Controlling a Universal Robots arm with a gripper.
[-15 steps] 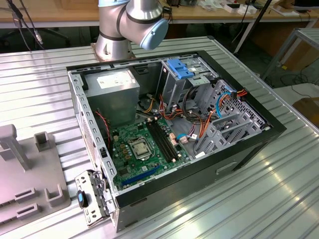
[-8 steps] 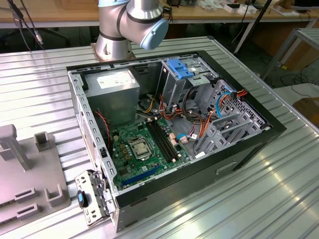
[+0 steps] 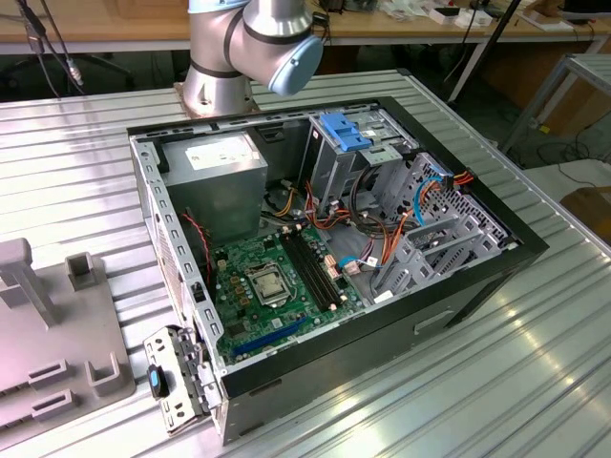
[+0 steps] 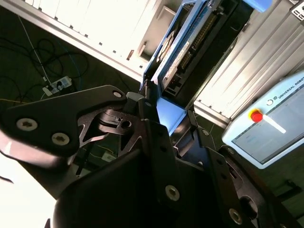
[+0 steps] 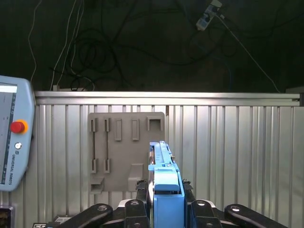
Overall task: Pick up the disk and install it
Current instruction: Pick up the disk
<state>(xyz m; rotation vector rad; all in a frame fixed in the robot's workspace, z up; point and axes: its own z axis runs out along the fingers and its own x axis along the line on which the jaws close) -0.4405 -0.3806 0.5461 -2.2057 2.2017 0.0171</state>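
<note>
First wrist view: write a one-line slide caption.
Gripper clamps the blue-framed disk edge-on, with a grey fixture plate beyond.

Disk (image 5: 160, 159): dark grey drive body in bright blue carrier. Clamped between gripper (image 5: 165, 188) fingers and sticks out past fingertips. First wrist view: edge-on, blue carrier end nearest gripper. Second wrist view: blue frame edge, pale label strip and pin row on dark body.

The gripper (image 5: 166, 190) (jaws tight either side) clamps the disk (image 5: 160, 154) edgewise.
</note>
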